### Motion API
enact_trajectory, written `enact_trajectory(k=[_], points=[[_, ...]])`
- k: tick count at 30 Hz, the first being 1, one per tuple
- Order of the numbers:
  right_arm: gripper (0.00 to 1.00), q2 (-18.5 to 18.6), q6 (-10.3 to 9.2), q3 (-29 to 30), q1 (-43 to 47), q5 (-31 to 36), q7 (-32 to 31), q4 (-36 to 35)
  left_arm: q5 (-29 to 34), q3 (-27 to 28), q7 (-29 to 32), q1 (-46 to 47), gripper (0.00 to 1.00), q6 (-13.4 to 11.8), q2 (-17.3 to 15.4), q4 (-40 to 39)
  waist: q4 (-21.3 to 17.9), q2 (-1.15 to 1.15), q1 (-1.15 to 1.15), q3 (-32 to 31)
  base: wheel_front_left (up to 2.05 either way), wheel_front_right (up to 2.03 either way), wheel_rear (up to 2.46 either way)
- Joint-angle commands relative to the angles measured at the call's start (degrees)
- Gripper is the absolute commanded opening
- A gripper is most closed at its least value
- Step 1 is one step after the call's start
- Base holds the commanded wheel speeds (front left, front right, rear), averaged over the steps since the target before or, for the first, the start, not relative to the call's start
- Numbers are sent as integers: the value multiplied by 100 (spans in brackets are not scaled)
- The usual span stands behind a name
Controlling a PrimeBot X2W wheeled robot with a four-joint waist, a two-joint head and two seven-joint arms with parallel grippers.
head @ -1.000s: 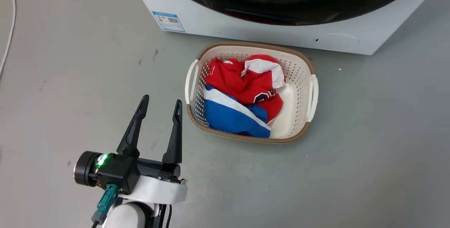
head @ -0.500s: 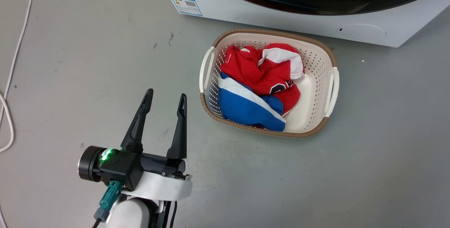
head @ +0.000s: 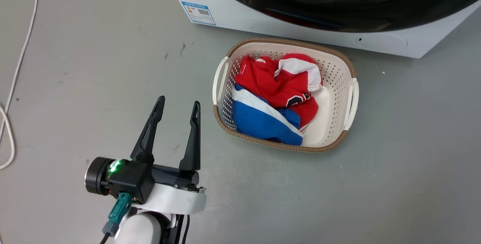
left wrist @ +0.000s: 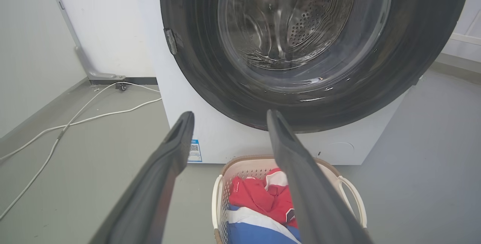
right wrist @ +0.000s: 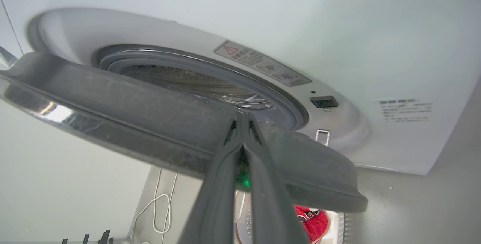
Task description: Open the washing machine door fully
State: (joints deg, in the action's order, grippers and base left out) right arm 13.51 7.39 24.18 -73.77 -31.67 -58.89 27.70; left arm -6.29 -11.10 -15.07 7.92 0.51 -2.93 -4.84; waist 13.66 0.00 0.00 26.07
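Observation:
The washing machine is a white box along the top of the head view. Its glossy black washing machine door stands partly open. In the right wrist view I look along the door's inner edge, with the grey gasket behind it. My right gripper is shut, its tips resting against the door's inner face near the rim. The left wrist view faces the door and its glass bowl. My left gripper hangs open and empty above the floor, left of the basket.
A cream laundry basket holding red and blue clothes sits on the grey floor just before the machine. A white cable runs along the floor at the far left. A blue label marks the machine's lower left front.
The whole head picture has shifted right and then slightly down, so the camera has moved. My left gripper keeps the same open pose.

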Motion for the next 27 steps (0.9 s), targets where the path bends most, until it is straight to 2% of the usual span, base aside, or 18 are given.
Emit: enact_trajectory(k=[1,11,17,27], points=[[0,-383,18,-99,269,-15,-175,92,1,22,-16,-37,100,2,7,20,-25,0,0,-74,0,0,0],[0,-711,18,-87,1029,-281,-453,-283,59,86,-16,-263,100,25,7,49,-94,0,0,-599,0,0,0],[0,-606,16,-36,1488,-429,-482,-476,97,121,-16,-418,100,9,7,61,-50,0,0,-902,0,0,0],[0,-832,16,-334,2526,-1000,-746,-944,153,239,-16,-759,100,0,7,105,39,0,0,-1492,0,0,0]])
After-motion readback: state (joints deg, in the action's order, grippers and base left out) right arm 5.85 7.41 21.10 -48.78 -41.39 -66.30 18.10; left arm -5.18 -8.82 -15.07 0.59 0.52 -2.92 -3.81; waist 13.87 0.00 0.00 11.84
